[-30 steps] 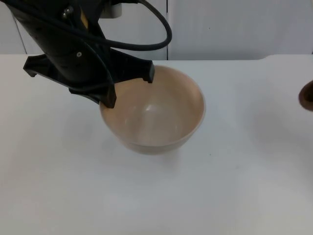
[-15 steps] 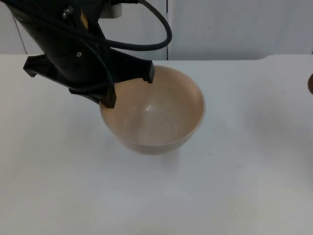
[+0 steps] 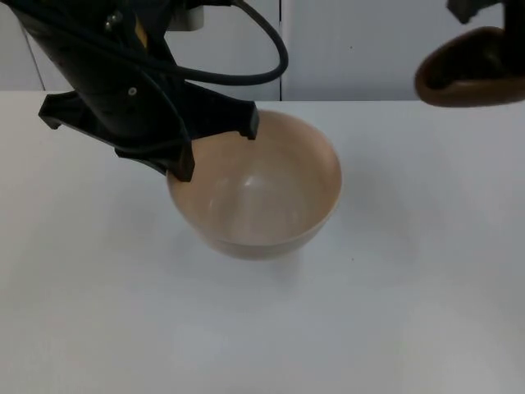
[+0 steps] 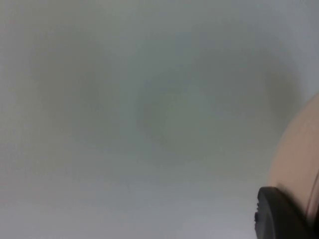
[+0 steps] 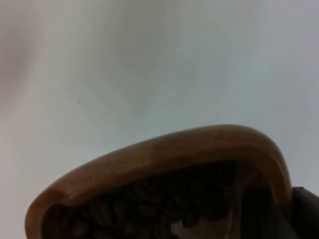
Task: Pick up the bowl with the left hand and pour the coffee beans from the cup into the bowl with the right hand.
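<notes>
The left gripper [image 3: 215,148] has its jaws clamped on the left rim of the beige bowl [image 3: 262,193], held over the white tabletop [image 3: 262,328]. The right gripper [image 3: 480,16] grips the brown cup [image 3: 467,78], well apart from the bowl; coffee beans [image 5: 149,209] lie inside the cup, just ahead of its jaws.

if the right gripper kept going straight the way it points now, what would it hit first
Probably the bare white table. The right gripper, shut on the wooden cup of coffee beans, looks past the cup's rim onto empty table; the bowl sits off to one side. Depth is unclear.
</notes>
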